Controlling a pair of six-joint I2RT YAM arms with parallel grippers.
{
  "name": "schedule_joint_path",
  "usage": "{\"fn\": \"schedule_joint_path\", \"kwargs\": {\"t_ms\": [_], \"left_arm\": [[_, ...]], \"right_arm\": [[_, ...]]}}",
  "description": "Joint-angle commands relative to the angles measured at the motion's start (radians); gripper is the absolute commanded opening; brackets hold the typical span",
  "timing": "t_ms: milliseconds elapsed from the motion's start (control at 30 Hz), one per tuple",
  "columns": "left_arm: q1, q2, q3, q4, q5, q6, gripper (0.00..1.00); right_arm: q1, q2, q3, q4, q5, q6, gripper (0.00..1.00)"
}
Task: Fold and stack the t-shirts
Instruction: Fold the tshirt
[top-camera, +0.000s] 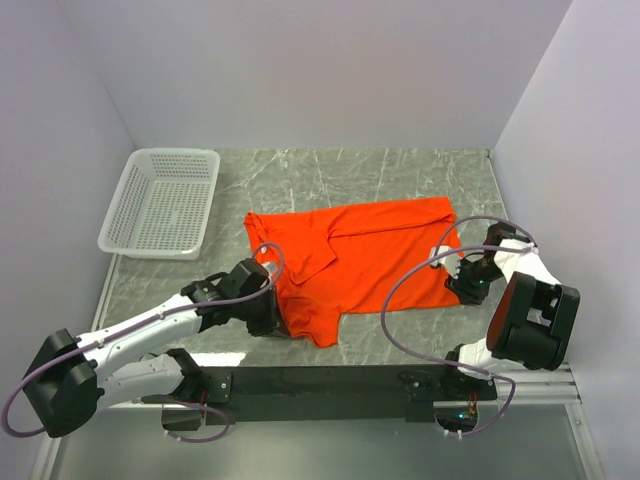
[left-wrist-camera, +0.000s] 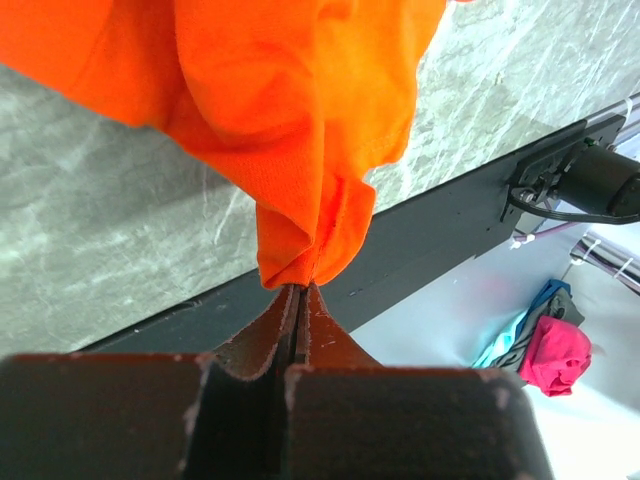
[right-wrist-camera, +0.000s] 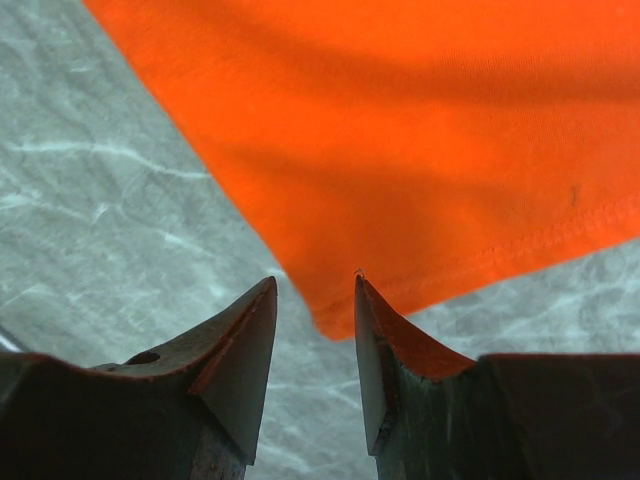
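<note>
The orange-red t-shirt (top-camera: 365, 255) lies spread on the grey marble table (top-camera: 420, 175), its left part folded over and rumpled. My left gripper (top-camera: 272, 318) is shut on the shirt's near left edge; the left wrist view shows a bunched fold of the t-shirt (left-wrist-camera: 300, 130) pinched at the closed fingertips (left-wrist-camera: 285, 310) and lifted off the table. My right gripper (top-camera: 462, 282) is open at the shirt's near right corner. In the right wrist view the t-shirt's hemmed corner (right-wrist-camera: 420, 150) lies on the table between and just beyond the gripper's (right-wrist-camera: 316, 288) open tips.
A white mesh basket (top-camera: 163, 201) stands at the back left of the table. The black mounting rail (top-camera: 330, 382) runs along the near edge. Grey walls close the left, back and right. Coloured cloth (left-wrist-camera: 550, 345) lies below the table edge in the left wrist view.
</note>
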Motion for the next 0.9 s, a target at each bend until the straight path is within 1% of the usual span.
{"fn": "schedule_joint_path", "kwargs": {"t_ms": [0, 233, 300, 333, 400, 533, 600, 700, 767, 867], "left_arm": [[0.021, -0.004, 0.025, -0.009, 0.034, 0.053, 0.01], [0.055, 0.009, 0.032, -0.014, 0.053, 0.072, 0.01], [0.058, 0.009, 0.029, -0.011, 0.054, 0.070, 0.01], [0.063, 0.009, 0.027, -0.009, 0.056, 0.070, 0.01], [0.067, 0.009, 0.027, -0.014, 0.054, 0.070, 0.01], [0.093, -0.003, 0.044, -0.047, 0.038, 0.087, 0.01], [0.118, -0.016, 0.062, -0.076, 0.033, 0.105, 0.01], [0.145, -0.033, 0.081, -0.104, 0.030, 0.131, 0.01], [0.168, -0.037, 0.088, -0.109, 0.039, 0.141, 0.01], [0.199, -0.031, 0.099, -0.113, 0.060, 0.164, 0.01]], "right_arm": [[0.015, 0.025, -0.015, 0.058, 0.011, 0.024, 0.44], [0.038, 0.055, -0.048, 0.102, 0.026, 0.036, 0.38], [0.046, 0.052, -0.064, 0.115, 0.028, 0.041, 0.32], [0.046, 0.051, -0.066, 0.116, 0.022, 0.044, 0.26], [0.044, 0.045, -0.060, 0.105, 0.013, 0.056, 0.19], [0.043, 0.017, 0.023, 0.032, -0.027, 0.074, 0.03], [0.043, 0.002, 0.064, -0.031, -0.043, 0.084, 0.01], [0.043, 0.002, 0.142, -0.134, -0.058, 0.077, 0.00], [0.043, 0.006, 0.176, -0.174, -0.067, 0.085, 0.00], [0.044, 0.023, 0.193, -0.180, -0.082, 0.113, 0.00]]}}
